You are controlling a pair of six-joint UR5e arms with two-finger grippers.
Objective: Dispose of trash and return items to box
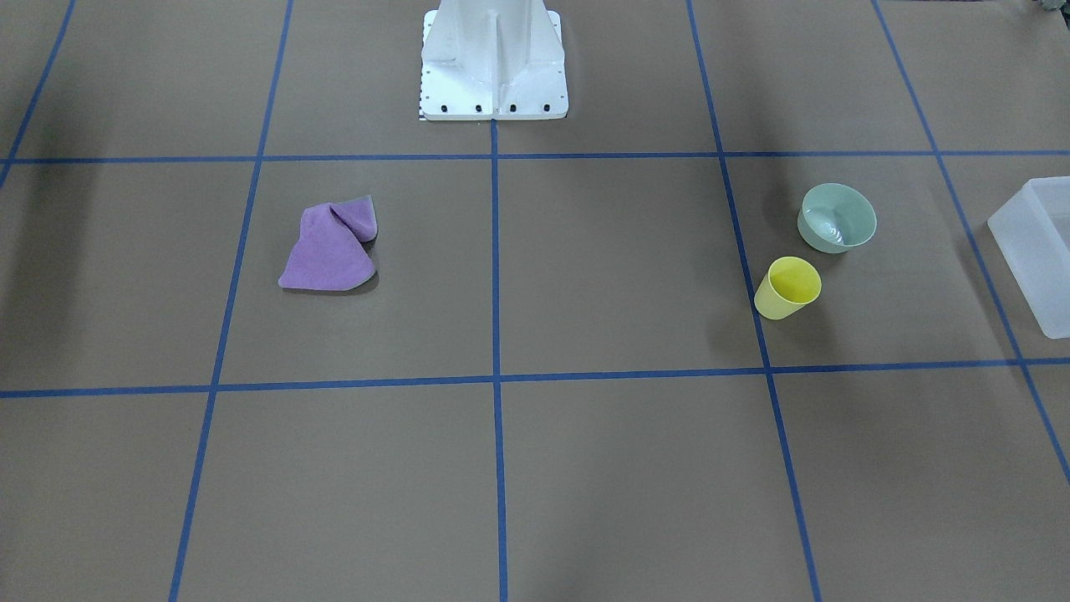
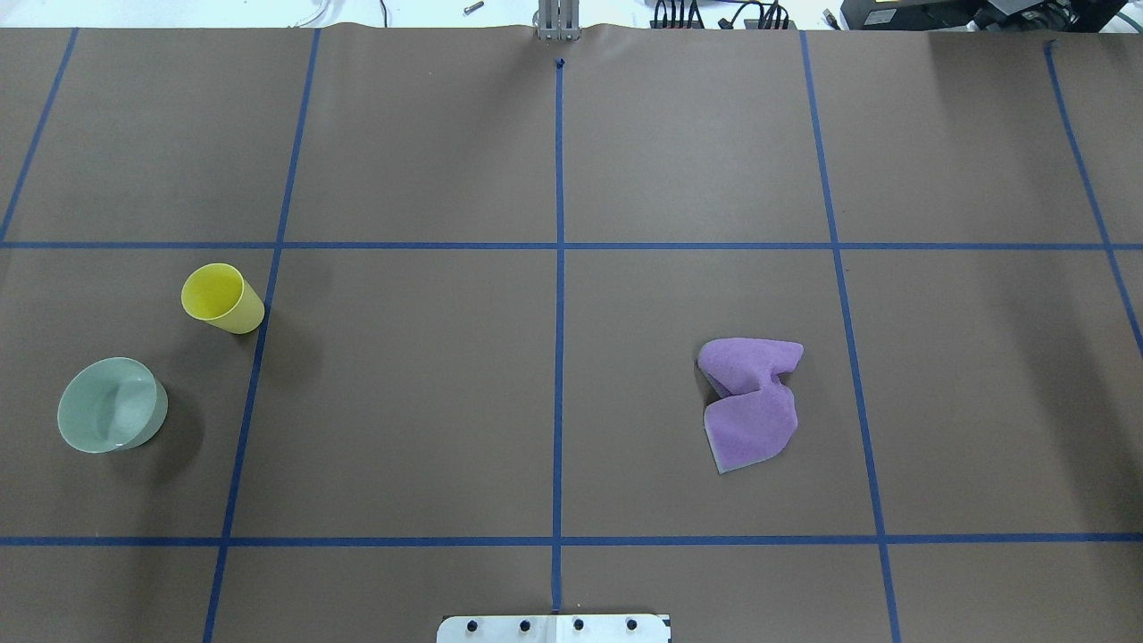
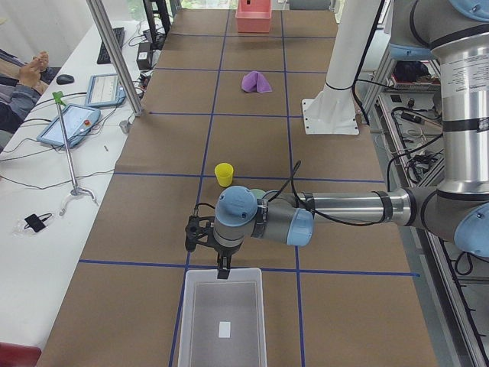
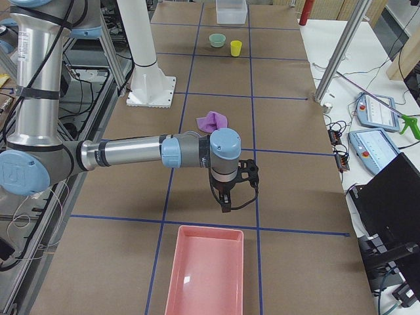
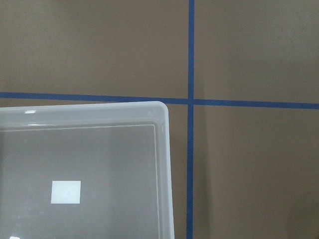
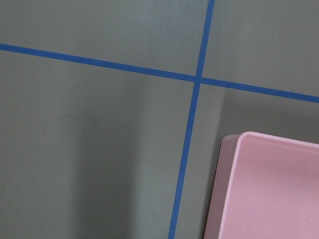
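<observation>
The tabletop (image 2: 402,402) is covered with brown paper, and blue tape lines (image 2: 559,268) divide it into large squares. On the robot's left half a pale mint-green bowl (image 2: 112,405) stands upright with its opening up. A yellow cup (image 2: 222,298) stands near it, also upright, not touching it and just beside a blue line. Further to the left, at the end of the tabletop, lies a frosted white bin (image 1: 1032,242). On the right half a purple cloth (image 2: 750,402) lies folded and crumpled. At the right end lies a pink tray (image 4: 207,275). The white pedestal base (image 1: 493,84) is bolted at the robot's edge, on the middle line.
</observation>
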